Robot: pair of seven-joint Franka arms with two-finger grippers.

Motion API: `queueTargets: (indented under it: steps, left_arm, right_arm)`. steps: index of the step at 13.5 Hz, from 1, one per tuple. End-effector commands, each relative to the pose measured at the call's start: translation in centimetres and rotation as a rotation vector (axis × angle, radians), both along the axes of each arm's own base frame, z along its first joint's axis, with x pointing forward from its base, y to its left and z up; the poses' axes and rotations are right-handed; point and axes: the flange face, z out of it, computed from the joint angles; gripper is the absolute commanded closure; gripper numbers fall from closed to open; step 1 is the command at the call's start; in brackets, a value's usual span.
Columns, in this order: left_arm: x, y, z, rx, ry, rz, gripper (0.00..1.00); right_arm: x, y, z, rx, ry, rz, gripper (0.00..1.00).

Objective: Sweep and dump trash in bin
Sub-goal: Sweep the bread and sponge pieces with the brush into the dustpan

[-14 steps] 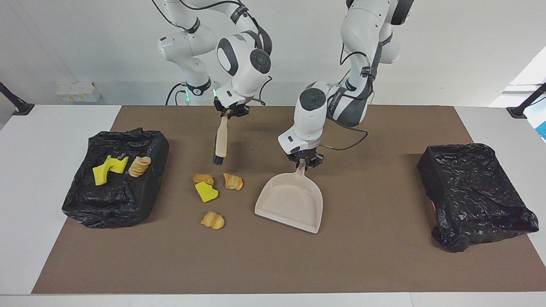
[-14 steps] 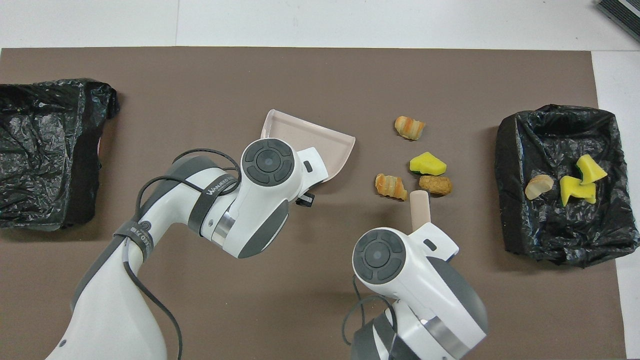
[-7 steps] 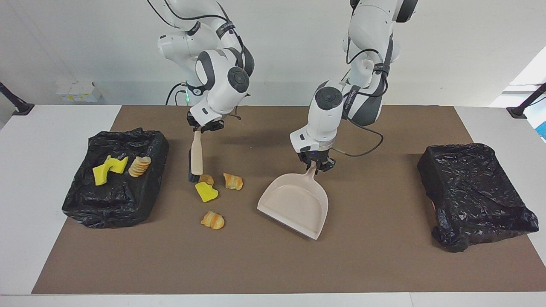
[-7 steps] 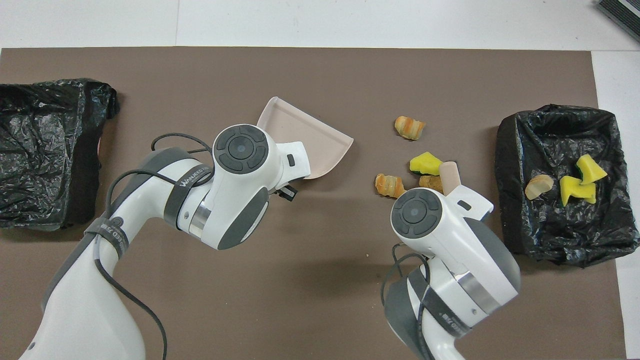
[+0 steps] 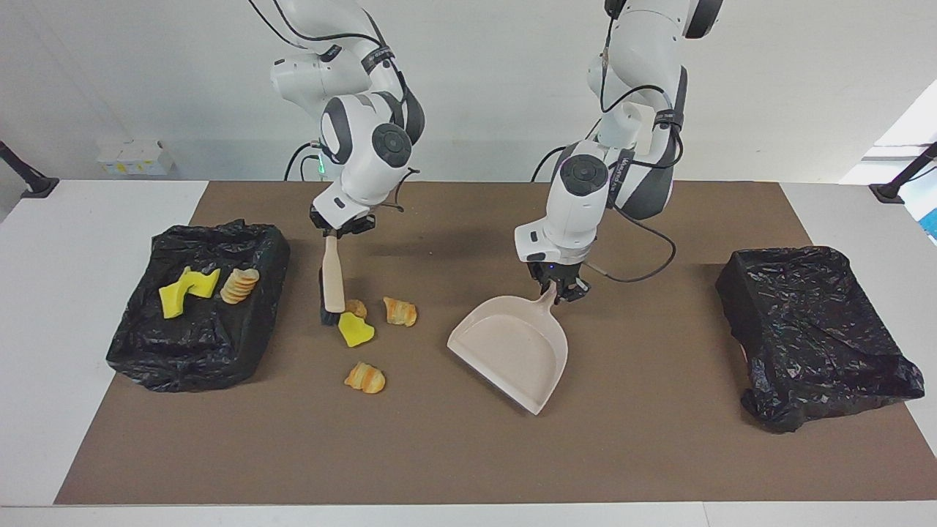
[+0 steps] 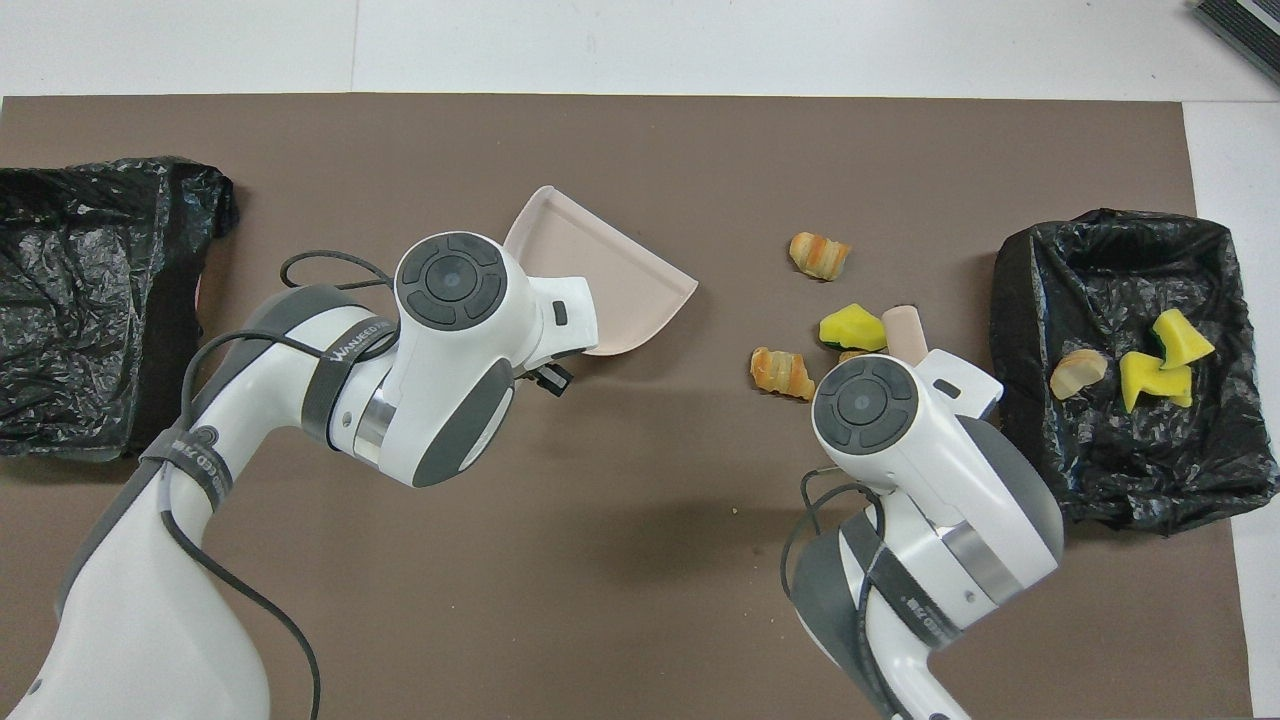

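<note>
So we've got our right hand (image 5: 333, 233) pinching the brush (image 5: 333, 282), bristles down beside the loose trash (image 5: 356, 331) to push it | left hand (image 5: 560, 289) clamped on the dustpan (image 5: 512, 351) handle, mouth angled toward scraps | three pieces already in the bin (image 5: 198, 315) at the right arm's end

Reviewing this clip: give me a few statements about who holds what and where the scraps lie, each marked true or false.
1. The right tool holds the beige black-bristled brush. True.
2. The left tool holds the beige plastic dustpan by its handle. True.
3. The dustpan contains scraps. False: it is empty.
4. Both black-lined bins hold scraps. False: only the bin at the right arm's end does.
5. Four scraps lie on the brown mat. True.
</note>
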Motion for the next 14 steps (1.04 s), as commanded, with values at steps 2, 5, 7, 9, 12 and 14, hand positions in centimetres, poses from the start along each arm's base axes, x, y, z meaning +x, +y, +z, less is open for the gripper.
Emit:
queueTargets:
  steps: [2, 5, 7, 9, 12, 14]
  left_arm:
    - [1.3, 3.7, 0.6, 0.021, 0.009, -0.139, 1.00]
    - [1.8, 5.2, 0.4, 0.053, 0.016, -0.307, 1.00]
    - [1.7, 6.0, 0.3, 0.059, 0.038, -0.421, 1.00]
    - [0.2, 5.4, 0.0, 0.071, 0.065, -0.449, 1.00]
    - [-4.0, 2.9, -0.7, 0.108, 0.079, -0.533, 1.00]
    - [-6.0, 1.4, -1.1, 0.122, 0.067, -0.583, 1.00]
  right_arm:
    - [1.8, -4.0, -0.4, 0.000, 0.007, 0.055, 1.00]
    - [2.6, -6.1, -1.5, 0.048, -0.001, 0.049, 1.00]
    - [2.8, -5.1, -3.3, 0.136, 0.011, -0.008, 1.00]
    - [3.2, -4.1, -4.9, 0.160, 0.026, -0.009, 1.00]
    - [4.9, 0.0, -5.3, 0.231, 0.043, -0.004, 1.00]
    - [5.2, 3.1, -4.6, 0.323, 0.051, -0.036, 1.00]
